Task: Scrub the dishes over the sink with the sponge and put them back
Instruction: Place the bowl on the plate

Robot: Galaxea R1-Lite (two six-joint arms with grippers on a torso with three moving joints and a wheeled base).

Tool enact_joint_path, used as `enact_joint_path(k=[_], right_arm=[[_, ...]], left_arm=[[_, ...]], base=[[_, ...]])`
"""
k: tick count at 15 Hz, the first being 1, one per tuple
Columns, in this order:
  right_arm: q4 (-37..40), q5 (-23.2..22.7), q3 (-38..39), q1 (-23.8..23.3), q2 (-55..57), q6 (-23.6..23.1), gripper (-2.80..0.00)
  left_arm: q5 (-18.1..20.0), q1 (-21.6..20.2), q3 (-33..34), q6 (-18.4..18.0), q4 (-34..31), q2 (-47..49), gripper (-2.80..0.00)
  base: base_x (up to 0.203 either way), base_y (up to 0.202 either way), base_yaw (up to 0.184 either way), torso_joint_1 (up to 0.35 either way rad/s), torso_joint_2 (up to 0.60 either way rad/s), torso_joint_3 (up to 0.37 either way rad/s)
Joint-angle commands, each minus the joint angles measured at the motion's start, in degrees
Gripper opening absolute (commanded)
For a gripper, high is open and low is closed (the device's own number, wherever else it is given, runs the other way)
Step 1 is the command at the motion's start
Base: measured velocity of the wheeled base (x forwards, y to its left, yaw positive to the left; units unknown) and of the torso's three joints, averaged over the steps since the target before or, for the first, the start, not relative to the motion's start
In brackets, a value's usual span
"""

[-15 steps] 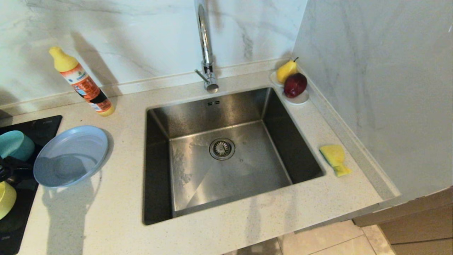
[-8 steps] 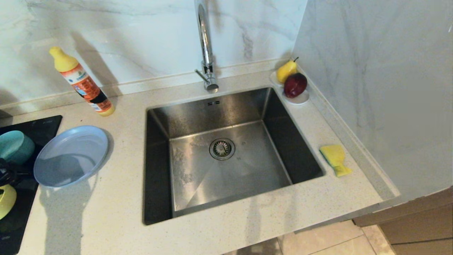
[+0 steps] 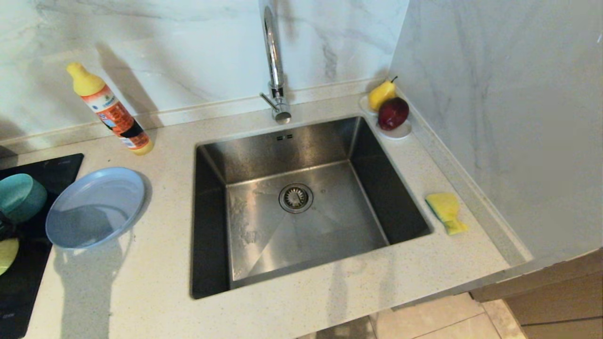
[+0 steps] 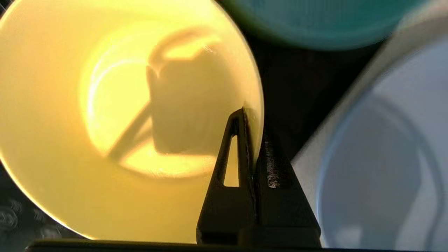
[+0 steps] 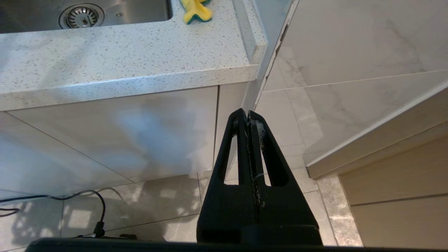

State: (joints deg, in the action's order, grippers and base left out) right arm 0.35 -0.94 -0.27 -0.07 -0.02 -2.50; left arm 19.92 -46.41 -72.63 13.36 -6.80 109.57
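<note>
Left gripper [image 4: 252, 115] clamped on the yellow-green bowl [image 4: 105, 119] rim, one finger inside, one outside. Thin-wall pinch: lift straight up, keep it level, clear the teal bowl [image 4: 315, 21] at 12 and the grey-blue plate [image 4: 378, 157] at 3. All three look empty. Sink [image 3: 292, 141] empty; sponge [image 3: 445, 209] at its 3 o'clock. Right gripper [image 5: 248, 117] parked, closed, in front of the counter, above its height.
</note>
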Motion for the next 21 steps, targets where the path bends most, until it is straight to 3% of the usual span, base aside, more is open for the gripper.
enact_joint_path(k=[1, 9, 13, 15, 18, 21], right_arm=[[0.0, 0.0, 0.0, 0.0, 0.0, 0.0, -2.8], [0.0, 0.0, 0.0, 0.0, 0.0, 0.0, -2.8], [0.0, 0.0, 0.0, 0.0, 0.0, 0.0, -2.8], [0.0, 0.0, 0.0, 0.0, 0.0, 0.0, -2.8], [0.0, 0.0, 0.0, 0.0, 0.1, 0.0, -2.8], [0.0, 0.0, 0.0, 0.0, 0.0, 0.0, -2.8]], left_arm=[[0.3, 0.0, -0.5, 0.2, -1.9, -3.6, -2.8], [5.4, 0.3, -7.7, -0.5, -19.2, -17.2, -2.8], [5.8, 8.7, -10.0, -0.2, -24.5, -20.3, -2.8], [3.1, 14.9, -10.1, 1.3, -24.3, -19.8, -2.8], [-4.8, 23.8, -11.6, 5.7, -21.6, -16.0, -2.8], [-11.5, 29.1, -11.8, 6.7, -16.9, -11.2, -2.8]], base=[[0.0, 0.0, 0.0, 0.0, 0.0, 0.0], [0.0, 0.0, 0.0, 0.0, 0.0, 0.0], [0.0, 0.0, 0.0, 0.0, 0.0, 0.0], [0.0, 0.0, 0.0, 0.0, 0.0, 0.0], [0.0, 0.0, 0.0, 0.0, 0.0, 0.0], [0.0, 0.0, 0.0, 0.0, 0.0, 0.0]])
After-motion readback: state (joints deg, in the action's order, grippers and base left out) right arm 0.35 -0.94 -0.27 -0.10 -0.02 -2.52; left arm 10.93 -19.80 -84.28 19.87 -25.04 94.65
